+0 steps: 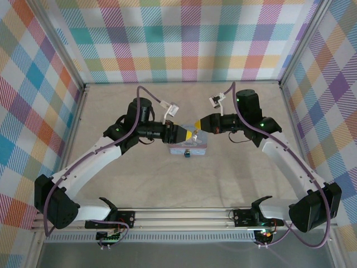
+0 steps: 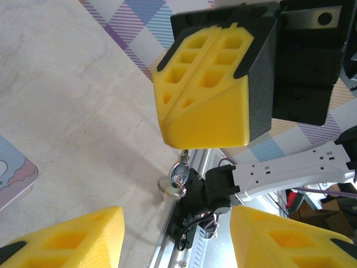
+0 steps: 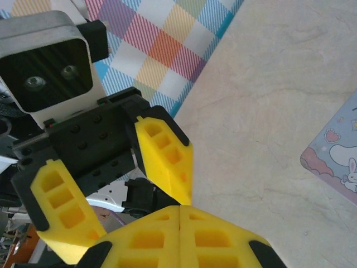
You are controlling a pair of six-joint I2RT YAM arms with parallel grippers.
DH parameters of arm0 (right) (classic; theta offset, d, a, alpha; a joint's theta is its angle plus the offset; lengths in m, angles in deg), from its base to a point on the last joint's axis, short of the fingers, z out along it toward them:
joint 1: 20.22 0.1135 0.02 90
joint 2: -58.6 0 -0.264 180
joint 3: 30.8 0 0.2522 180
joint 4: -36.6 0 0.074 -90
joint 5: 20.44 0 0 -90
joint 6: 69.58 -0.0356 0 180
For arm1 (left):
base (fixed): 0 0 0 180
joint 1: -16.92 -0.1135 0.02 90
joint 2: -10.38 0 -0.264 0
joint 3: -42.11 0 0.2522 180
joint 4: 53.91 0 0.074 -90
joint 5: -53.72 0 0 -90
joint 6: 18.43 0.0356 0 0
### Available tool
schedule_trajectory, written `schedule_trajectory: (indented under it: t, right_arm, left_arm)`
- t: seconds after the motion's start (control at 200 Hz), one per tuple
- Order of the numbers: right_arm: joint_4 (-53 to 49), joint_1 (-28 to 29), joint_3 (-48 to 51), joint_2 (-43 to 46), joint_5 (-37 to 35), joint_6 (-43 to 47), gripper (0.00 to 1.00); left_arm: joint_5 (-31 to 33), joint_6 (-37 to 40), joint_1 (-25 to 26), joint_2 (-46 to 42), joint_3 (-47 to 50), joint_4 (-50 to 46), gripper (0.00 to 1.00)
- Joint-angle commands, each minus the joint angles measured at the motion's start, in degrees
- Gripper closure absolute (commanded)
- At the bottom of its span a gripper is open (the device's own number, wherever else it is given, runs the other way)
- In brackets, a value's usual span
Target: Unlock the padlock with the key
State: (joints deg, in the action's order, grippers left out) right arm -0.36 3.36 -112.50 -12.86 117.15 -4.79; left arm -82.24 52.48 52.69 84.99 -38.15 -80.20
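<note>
Pinched by its tip in the clamped right pincer above the tin, the key may twist loose, while the wide, empty left pincer leaves the padlock unsteadied at the tin's near edge.

Glossy metal key, matt yellow plastic right claw, smooth matt tabletop.

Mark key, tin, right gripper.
key (image 2: 178, 177), left wrist view, silvery lower end.
tin (image 3: 337, 151), right wrist view, pale blue lid.
right gripper (image 3: 179, 215), right wrist view, seam at shut fingertips.
</note>
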Motion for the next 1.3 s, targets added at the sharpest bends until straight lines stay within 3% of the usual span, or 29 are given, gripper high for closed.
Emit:
schedule_trajectory:
  t: [0.0, 0.165, 0.43, 0.665, 0.885, 0.975, 1.03, 1.17, 1.295]
  right_arm:
    - [0.2, 0.0, -0.8, 1.0, 3.2, 0.6, 0.97]
    - [0.8, 0.1, -0.2, 1.3, 5.5, 0.7, 0.97]
    - [1.1, 0.2, -0.1, 1.6, 6.8, 1.2, 0.97]
    - [1.8, 0.2, 0.1, 1.4, 8.3, 1.2, 0.96]
    - [3.8, 0.2, 0.4, 1.5, 7.1, -0.5, 0.88]
    - [5.1, 0.2, 1.2, 2.4, 3.8, -2.0, 0.6]
    - [5.9, 0.2, 2.1, 3.5, 1.4, -2.6, 0.49]
    - [10.0, 0.0, 5.8, 6.9, -3.4, -5.7, 0.48]
    - [14.9, 0.1, 11.0, 10.5, -7.5, -8.9, 0.52]
  left_arm:
    - [-2.0, 1.4, 1.1, 0.7, -2.5, -0.3, 0.47]
    - [-3.9, 0.4, 1.6, 2.0, -3.1, 1.2, 0.5]
    - [-6.3, 0.0, 2.3, 3.6, -4.0, 2.0, 0.67]
    - [-7.3, 0.0, 3.0, 4.7, -4.5, 2.3, 1.0]
    - [-6.1, -1.2, 3.0, 4.4, -3.5, 4.1, 1.0]
    - [-4.5, -3.1, 3.0, 3.8, -1.8, 6.8, 1.0]
    - [-3.3, -3.6, 3.0, 3.2, -0.8, 7.8, 1.0]
    - [-1.5, -4.8, 3.0, 2.4, 0.5, 9.5, 1.0]
    - [0.9, -5.9, 3.0, 1.8, 1.3, 10.9, 1.0]
